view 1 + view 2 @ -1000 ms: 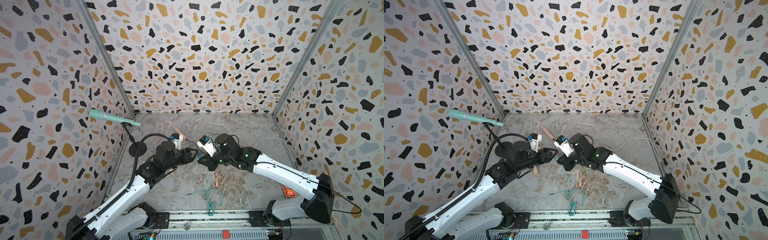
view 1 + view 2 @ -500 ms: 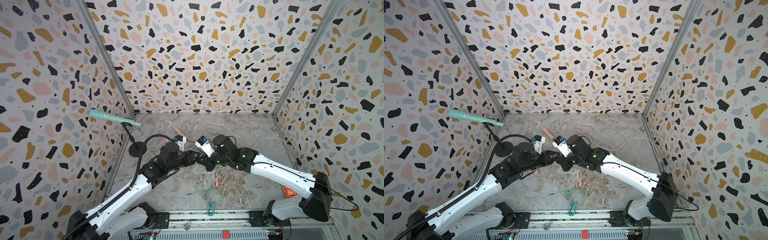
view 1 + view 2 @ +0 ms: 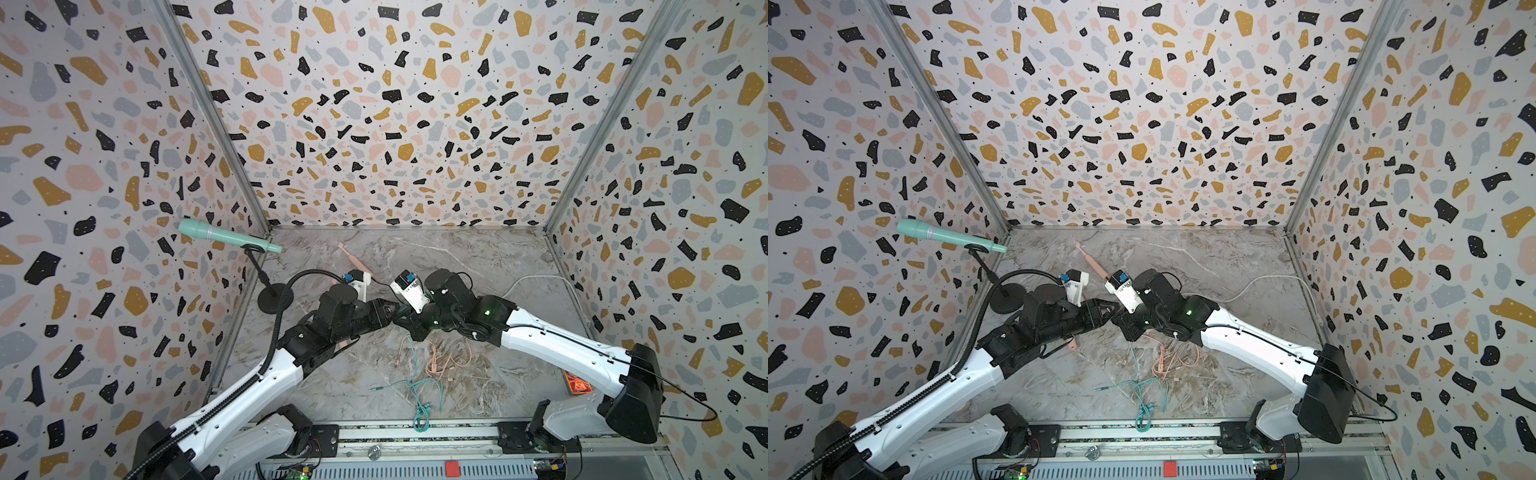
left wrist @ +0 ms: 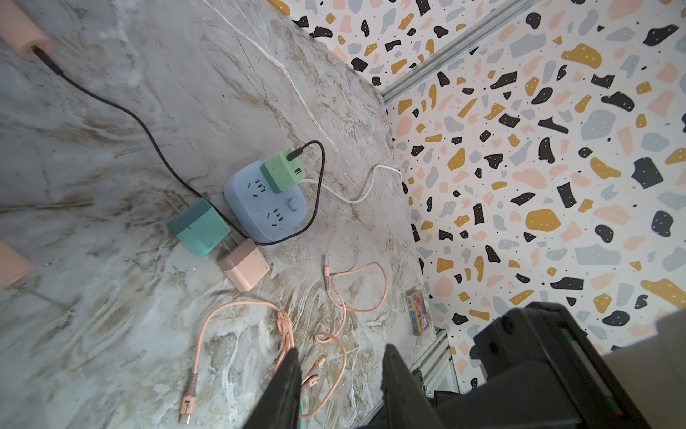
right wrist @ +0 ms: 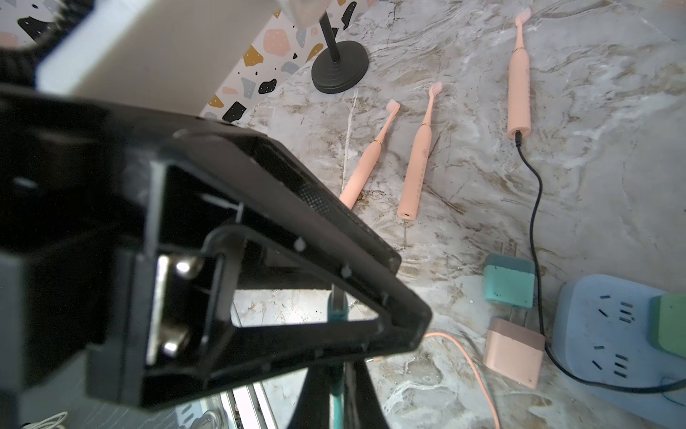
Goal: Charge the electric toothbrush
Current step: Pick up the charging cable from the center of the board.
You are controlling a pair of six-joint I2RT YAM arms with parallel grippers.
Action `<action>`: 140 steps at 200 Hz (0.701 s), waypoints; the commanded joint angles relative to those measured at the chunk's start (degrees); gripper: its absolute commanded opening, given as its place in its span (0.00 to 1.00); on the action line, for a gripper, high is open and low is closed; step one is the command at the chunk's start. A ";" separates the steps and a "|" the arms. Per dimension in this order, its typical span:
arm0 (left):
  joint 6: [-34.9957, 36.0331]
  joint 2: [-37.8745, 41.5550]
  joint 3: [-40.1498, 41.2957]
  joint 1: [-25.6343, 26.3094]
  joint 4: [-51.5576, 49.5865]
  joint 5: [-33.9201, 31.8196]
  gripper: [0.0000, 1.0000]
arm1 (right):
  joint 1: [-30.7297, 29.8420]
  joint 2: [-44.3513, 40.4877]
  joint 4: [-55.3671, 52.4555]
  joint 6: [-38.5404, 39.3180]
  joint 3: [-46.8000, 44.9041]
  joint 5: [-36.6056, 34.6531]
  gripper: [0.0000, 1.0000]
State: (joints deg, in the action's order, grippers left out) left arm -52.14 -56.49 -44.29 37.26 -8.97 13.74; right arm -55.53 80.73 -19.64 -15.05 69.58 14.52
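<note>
My right gripper (image 5: 338, 371) is pressed together on the teal cable (image 5: 336, 405), pinching it just behind its plug (image 5: 337, 310), whose metal tip points toward my left gripper (image 4: 341, 353). The left one's jaws stand apart, and the bare tabletop (image 4: 111, 148) and a pink cable (image 4: 356, 289) show through the gap. I cannot tell whether either finger touches the plug. In both top views my two grippers meet tip to tip above the middle of the tabletop, and the rest of the teal cable lies loose toward the front rail. Three pink electric toothbrushes lie flat on my left half, near the round base of the microphone stand (image 5: 339, 70). The plugged toothbrush (image 5: 519, 93) has a black cable (image 5: 534, 223) seated in its base, and that cable runs to a green adapter (image 4: 284, 174) standing in the blue power strip (image 4: 245, 208). The second toothbrush (image 5: 415, 167) and third toothbrush (image 5: 365, 167) lie side by side with nothing in their bases. A teal adapter (image 4: 198, 226) and a pink adapter (image 4: 243, 265) lie on the tabletop just beside the strip.
</note>
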 commanded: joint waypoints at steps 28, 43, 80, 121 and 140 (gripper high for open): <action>-2.79 1.61 -1.22 0.19 2.45 -0.47 0.30 | -0.46 -0.05 0.33 0.16 0.59 -0.72 0.00; -2.89 1.73 -1.41 0.19 2.16 -0.40 0.29 | -0.41 0.14 0.18 0.14 0.87 -0.64 0.00; -2.20 1.55 -1.74 0.19 1.20 0.05 0.23 | -0.62 0.83 -0.41 0.30 1.67 -0.72 0.00; -0.76 0.90 -2.28 0.19 -0.51 0.24 0.15 | -0.72 0.65 -0.75 0.36 2.20 -1.03 0.00; -0.39 0.60 -2.46 0.20 -0.95 0.33 0.12 | -0.73 0.63 -1.01 0.31 2.32 -1.40 0.00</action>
State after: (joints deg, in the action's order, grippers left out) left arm -54.17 -55.77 -44.53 37.23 -10.44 12.86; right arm -55.94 81.71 -19.97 -15.03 69.60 14.00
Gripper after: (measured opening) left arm 0.138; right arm 0.074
